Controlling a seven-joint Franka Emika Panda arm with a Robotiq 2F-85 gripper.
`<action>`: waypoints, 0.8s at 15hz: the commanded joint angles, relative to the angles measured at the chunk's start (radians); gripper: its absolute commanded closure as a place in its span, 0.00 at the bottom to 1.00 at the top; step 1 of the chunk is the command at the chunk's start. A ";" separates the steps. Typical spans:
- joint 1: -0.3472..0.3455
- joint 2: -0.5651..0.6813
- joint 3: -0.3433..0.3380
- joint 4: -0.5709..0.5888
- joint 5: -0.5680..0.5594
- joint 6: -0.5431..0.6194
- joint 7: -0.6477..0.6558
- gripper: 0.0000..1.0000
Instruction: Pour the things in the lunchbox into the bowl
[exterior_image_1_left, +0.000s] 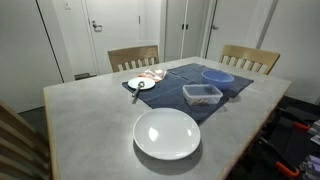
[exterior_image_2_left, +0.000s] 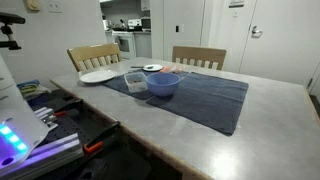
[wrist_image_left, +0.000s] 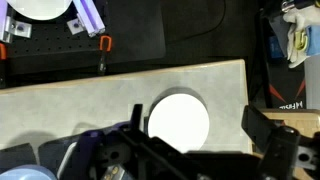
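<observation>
The clear lunchbox (exterior_image_1_left: 202, 95) sits on the dark blue mat (exterior_image_1_left: 175, 98), with small reddish things (exterior_image_1_left: 204, 99) faintly visible inside. The blue bowl (exterior_image_1_left: 217, 77) stands just behind it on the mat. Both also show in an exterior view, the lunchbox (exterior_image_2_left: 135, 79) beside the bowl (exterior_image_2_left: 163, 84). Part of the arm is at the left edge of the second exterior view. In the wrist view my gripper (wrist_image_left: 198, 128) is open and empty, high above the table, with its fingers either side of the large white plate (wrist_image_left: 178, 120). The lunchbox is mostly hidden by the gripper body there, and the bowl is cut off by the picture's bottom edge.
A large white plate (exterior_image_1_left: 167, 133) lies near the table's front edge. A small white dish (exterior_image_1_left: 141, 84) with a utensil sits at the mat's far corner. Two wooden chairs (exterior_image_1_left: 133, 57) stand behind the table. Clamps and gear lie off the table edge (wrist_image_left: 104, 52).
</observation>
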 joint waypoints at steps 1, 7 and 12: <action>-0.032 -0.001 0.025 0.003 0.012 -0.009 -0.014 0.00; -0.057 0.035 0.015 0.026 0.012 -0.007 -0.008 0.00; -0.106 0.113 0.001 0.070 0.014 0.003 0.016 0.00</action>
